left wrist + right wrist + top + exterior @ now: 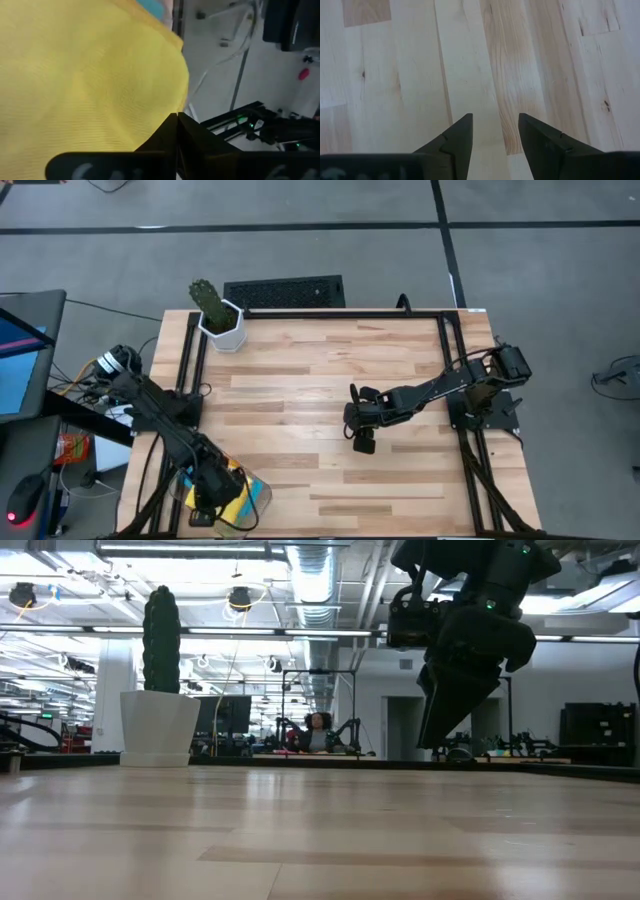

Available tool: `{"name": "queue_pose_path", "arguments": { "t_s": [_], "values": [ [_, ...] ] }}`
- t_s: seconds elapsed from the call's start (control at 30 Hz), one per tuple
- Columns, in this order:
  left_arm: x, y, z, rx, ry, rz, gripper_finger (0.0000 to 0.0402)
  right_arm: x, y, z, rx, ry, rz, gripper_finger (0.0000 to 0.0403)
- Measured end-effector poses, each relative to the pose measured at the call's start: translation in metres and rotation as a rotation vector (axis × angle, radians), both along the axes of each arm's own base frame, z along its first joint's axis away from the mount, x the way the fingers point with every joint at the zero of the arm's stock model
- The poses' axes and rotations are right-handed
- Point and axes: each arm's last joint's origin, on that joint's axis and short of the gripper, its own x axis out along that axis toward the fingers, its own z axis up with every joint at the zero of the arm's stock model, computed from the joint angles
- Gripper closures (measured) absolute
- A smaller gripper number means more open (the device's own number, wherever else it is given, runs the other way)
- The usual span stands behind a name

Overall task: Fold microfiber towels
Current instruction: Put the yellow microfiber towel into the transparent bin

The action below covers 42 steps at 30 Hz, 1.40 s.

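- The yellow towel (85,80) lies in a pile at the table's near left corner, in a clear bin (255,502) that hangs at the table edge in the high view.
- A light blue towel (150,6) shows as a sliver just beyond the yellow one in the left wrist view; blue also shows beside the yellow in the high view.
- The left hand (176,120) is above that bin, its two dark fingers pressed together. Its tips meet at the edge of the yellow towel; whether cloth is pinched between them cannot be told.
- The right hand (495,127) hangs over the bare middle of the table (300,390), well apart from the towels. Its fingers stand parted with nothing between them, only wood planks below.
- In the low view the right hand (450,705) is clear of the table top, pointing down.
- A green cactus (208,300) in a white pot (225,332) stands upright at the far left corner of the table.
- A person (318,732) sits in the room far behind the table.
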Motion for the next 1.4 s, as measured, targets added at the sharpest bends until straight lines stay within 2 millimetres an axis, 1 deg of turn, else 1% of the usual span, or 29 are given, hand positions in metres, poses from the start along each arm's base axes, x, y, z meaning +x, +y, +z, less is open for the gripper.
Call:
{"name": "queue_pose_path", "arguments": {
  "t_s": [0.13, 0.27, 0.43, 0.57, 0.67, 0.8, 0.9, 0.97, 1.07, 1.17, 1.23, 1.33, 1.4],
  "values": [
    [-0.003, -0.003, -0.011, 0.008, -0.011, 0.063, 0.0397, 0.0, 0.0, 0.0, -0.001, 0.003, 0.0, 0.022],
    [-0.007, -0.009, -0.019, -0.009, -0.023, 0.083, 0.0397, -0.001, 0.0, 0.0, -0.006, 0.008, 0.01, 0.022],
    [-0.011, -0.009, -0.025, 0.049, -0.072, 0.105, 0.0397, -0.001, 0.0, 0.0, -0.011, 0.016, 0.015, 0.022],
    [-0.015, -0.008, -0.035, 0.094, -0.094, 0.119, 0.0397, -0.001, -0.001, -0.001, -0.014, 0.019, 0.021, 0.022],
    [-0.017, -0.007, -0.046, 0.065, -0.07, 0.16, 0.0397, -0.002, -0.001, -0.001, -0.016, 0.03, 0.021, 0.022],
    [-0.016, -0.01, -0.05, -0.03, -0.043, 0.198, 0.0397, -0.005, -0.001, -0.002, -0.022, 0.054, 0.021, 0.022],
    [-0.014, -0.01, -0.046, -0.08, 0.003, 0.192, 0.0397, -0.006, -0.002, -0.002, -0.025, 0.068, 0.022, 0.022],
    [-0.01, -0.009, -0.035, -0.118, 0.001, 0.202, 0.0397, -0.007, -0.002, -0.001, -0.029, 0.067, 0.032, 0.022],
    [-0.006, -0.002, -0.01, -0.148, -0.081, 0.268, 0.0397, -0.007, -0.002, 0.005, -0.029, 0.041, 0.041, 0.022],
    [-0.006, 0.005, 0.002, -0.08, -0.193, 0.363, 0.0397, -0.006, -0.005, 0.008, -0.029, 0.022, 0.043, 0.022],
    [-0.005, 0.008, 0.003, -0.04, -0.234, 0.409, 0.0397, -0.007, -0.007, 0.007, -0.033, 0.038, 0.037, 0.022],
    [-0.005, 0.008, -0.006, 0.01, -0.216, 0.424, 0.0397, -0.007, -0.01, 0.007, -0.034, 0.046, 0.03, 0.022],
    [0.0, 0.009, -0.011, 0.047, -0.24, 0.437, 0.0397, -0.007, -0.01, 0.007, -0.034, 0.048, 0.028, 0.022]
  ]
}}
